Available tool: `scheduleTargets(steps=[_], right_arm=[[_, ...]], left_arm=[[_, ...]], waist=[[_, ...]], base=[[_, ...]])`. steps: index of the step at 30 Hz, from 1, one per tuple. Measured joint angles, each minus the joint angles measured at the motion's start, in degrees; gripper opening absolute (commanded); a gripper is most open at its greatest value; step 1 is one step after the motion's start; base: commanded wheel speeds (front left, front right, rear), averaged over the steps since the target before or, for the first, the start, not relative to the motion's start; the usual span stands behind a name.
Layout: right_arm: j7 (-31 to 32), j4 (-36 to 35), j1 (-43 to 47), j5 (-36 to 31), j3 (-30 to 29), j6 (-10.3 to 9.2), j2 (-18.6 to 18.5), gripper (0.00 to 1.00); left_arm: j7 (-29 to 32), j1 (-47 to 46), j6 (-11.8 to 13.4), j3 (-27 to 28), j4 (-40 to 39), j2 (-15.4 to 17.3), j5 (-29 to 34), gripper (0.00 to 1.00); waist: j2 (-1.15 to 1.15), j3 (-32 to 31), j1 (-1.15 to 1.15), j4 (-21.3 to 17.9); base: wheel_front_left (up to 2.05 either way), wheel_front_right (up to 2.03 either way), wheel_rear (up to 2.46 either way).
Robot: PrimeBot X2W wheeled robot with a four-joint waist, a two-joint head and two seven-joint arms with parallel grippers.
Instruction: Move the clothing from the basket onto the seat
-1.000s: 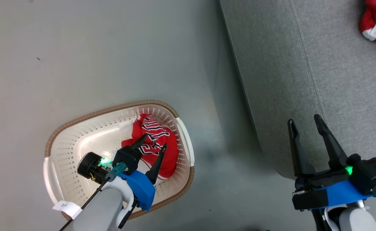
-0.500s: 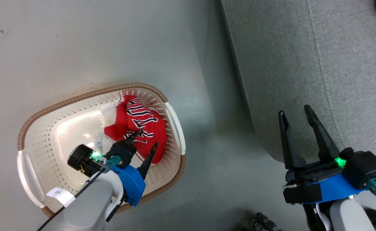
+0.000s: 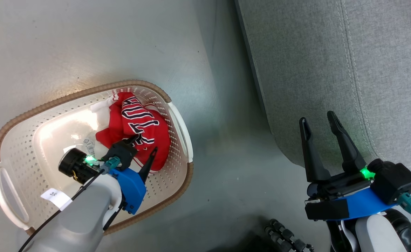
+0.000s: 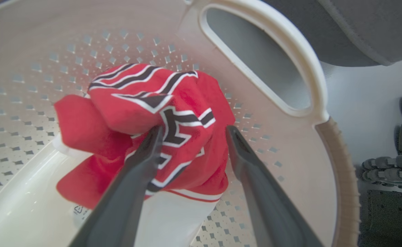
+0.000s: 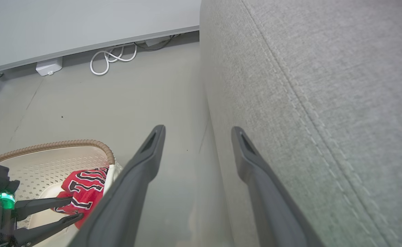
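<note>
1. The left end effector (image 3: 144,143), at the lower left of the head view, reaches down into the basket (image 3: 19,154). Its two fingers are spread wide and hold nothing.
2. In the left wrist view that end effector (image 4: 194,128) straddles the crumpled top of the clothing (image 4: 135,109). The left-hand finger lies across the cloth, though whether it actually touches is hard to tell from this angle.
3. The right end effector (image 3: 317,117), at the lower right, is also wide and empty. It hovers over the rounded front edge of the seat (image 3: 314,63).
4. The clothing (image 3: 138,122) is a red piece with stripes and black-and-white lettering. It sits bunched inside the basket against the wall nearest the seat, with white cloth showing beneath it.
5. The basket stands on the floor (image 3: 86,42), left of the seat and apart from it.
6. The seat fills the upper right of the frame, its stitched seam running up the grey fabric.
7. The step in hand looks like the reach for the garment, with the grasp not yet made.
8. The next move calls for sinking the fingers around a thick fold and closing firmly. The bundle must then be lifted clear of the rim and carried right, over the seat.
</note>
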Motion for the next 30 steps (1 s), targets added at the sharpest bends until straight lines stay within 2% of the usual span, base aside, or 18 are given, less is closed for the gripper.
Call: scheduleTargets(steps=[20, 21, 22, 23, 25, 30], right_arm=[[-0.6, 0.3, -0.2, 1.0, 0.9, 0.0, 0.0, 1.0], [-0.7, 0.4, -0.2, 1.0, 1.0, 0.0, 0.0, 1.0], [-0.7, 0.5, -0.2, 1.0, 1.1, 0.0, 0.0, 1.0], [-0.7, 0.5, -0.2, 1.0, 1.2, 0.0, 0.0, 1.0], [-0.7, 0.6, -0.2, 1.2, 1.2, 0.0, 0.0, 1.0], [-0.7, 0.6, -0.5, 1.4, 1.2, 0.0, 0.0, 1.0]], left_arm=[[0.0, -5.1, 0.0, 1.3, 11.3, -2.3, -2.1, 1.0], [0.0, -5.1, 0.0, 1.4, 11.7, -2.4, -2.1, 0.84], [0.0, -5.1, 0.0, 1.3, 11.9, -2.5, -2.2, 0.44], [0.0, -5.1, 0.0, 1.3, 12.2, -2.7, -2.4, 0.25], [0.0, -5.2, 0.0, 1.3, 12.8, -2.8, -2.5, 0.0], [0.0, -5.2, 0.0, 0.7, 13.6, -3.1, -3.3, 0.0]], waist=[[0.0, 3.4, 0.0, -1.2], [0.0, 3.4, 0.0, -1.2], [0.0, 3.3, -0.01, -1.3], [0.0, 3.3, 0.0, -1.3], [0.0, 3.2, -0.01, -1.4], [0.0, 2.9, 0.0, -1.7]], base=[[0.0, 0.0, 0.0], [0.0, 0.0, 0.0], [0.0, 0.0, 0.0], [0.0, 0.0, 0.0], [0.0, 0.0, 0.0], [0.0, 0.0, 0.0]])
